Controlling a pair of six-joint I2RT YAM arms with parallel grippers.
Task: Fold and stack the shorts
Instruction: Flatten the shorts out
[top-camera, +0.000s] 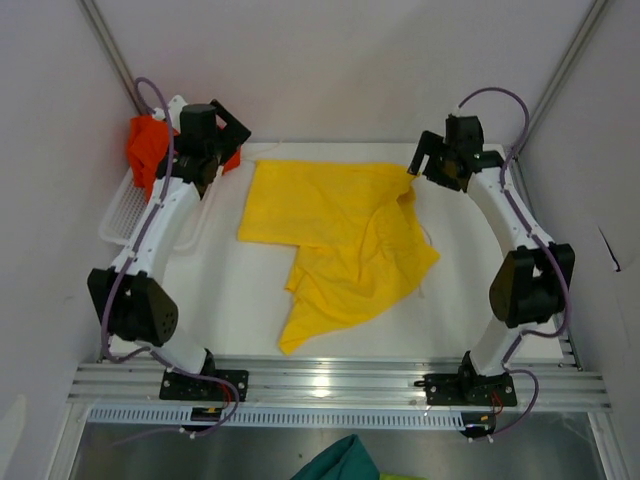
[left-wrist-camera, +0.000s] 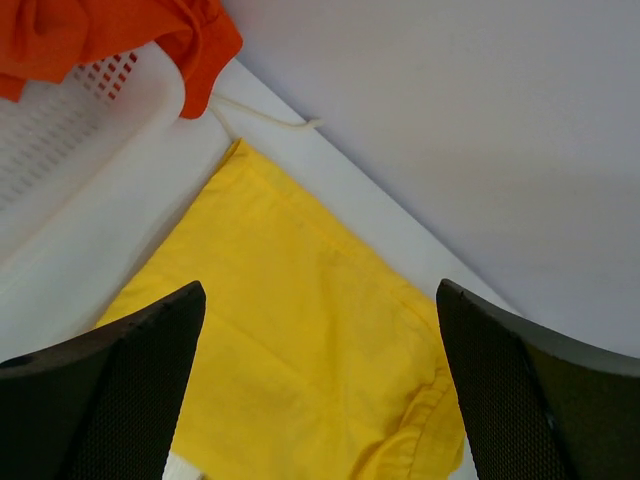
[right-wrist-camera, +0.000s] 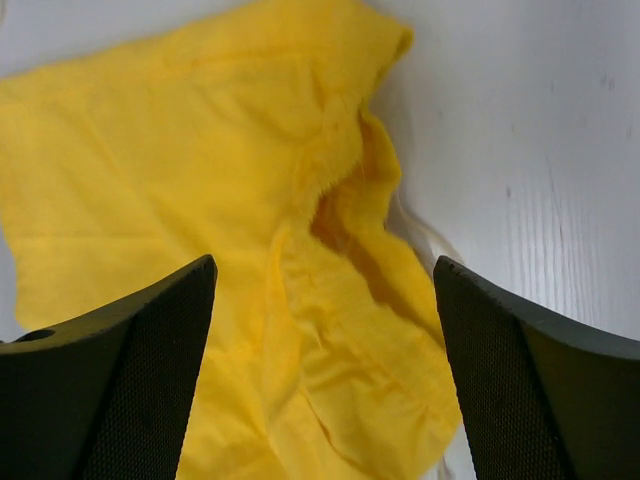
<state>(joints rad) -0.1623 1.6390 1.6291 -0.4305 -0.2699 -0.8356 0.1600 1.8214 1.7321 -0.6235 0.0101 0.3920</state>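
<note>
Yellow shorts (top-camera: 335, 240) lie rumpled mid-table, one leg trailing toward 7 o'clock. Orange shorts (top-camera: 148, 145) are heaped in the basket (top-camera: 118, 215) at 10 o'clock. Left gripper (top-camera: 236, 138) at 11 o'clock and right gripper (top-camera: 414, 165) at 1 o'clock: both spread wide, empty, over the yellow pair's far corners.
</note>
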